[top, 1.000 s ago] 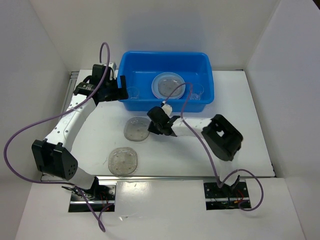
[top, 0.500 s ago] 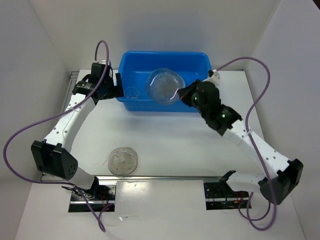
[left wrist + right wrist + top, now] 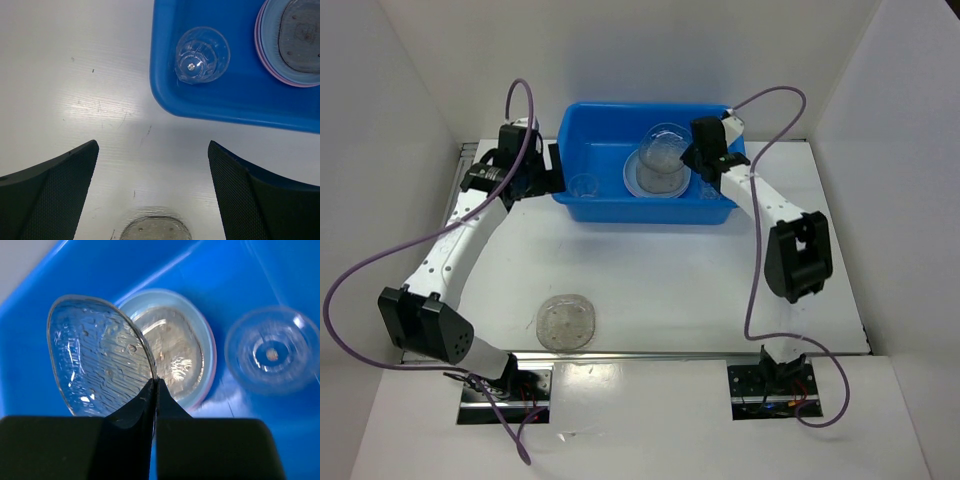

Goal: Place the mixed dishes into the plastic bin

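As right end effector (image 3: 155, 384) moved, plate (image 3: 95, 355) overhangs stack (image 3: 177, 357).

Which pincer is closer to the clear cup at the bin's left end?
Left. The left pincer sits open just outside the plastic bin's left wall, beside the clear cup. The right pincer is over the bin's right half, gripping a translucent plate.

The speckled plate (image 3: 100, 355) pinched in the right gripper (image 3: 155, 386) is clear, glossy plastic with dark flecks and fine ridges that catch the light. Beyond that gripper, the bin (image 3: 280, 270) is smooth, shiny blue plastic. To its right, a cup (image 3: 272, 355) looks transparent and glassy. Below the left gripper (image 3: 152, 145), the counter (image 3: 75, 75) is white, faintly sheened and scuffed. That gripper's fingers (image 3: 50, 195) are matt black and finely dimpled.
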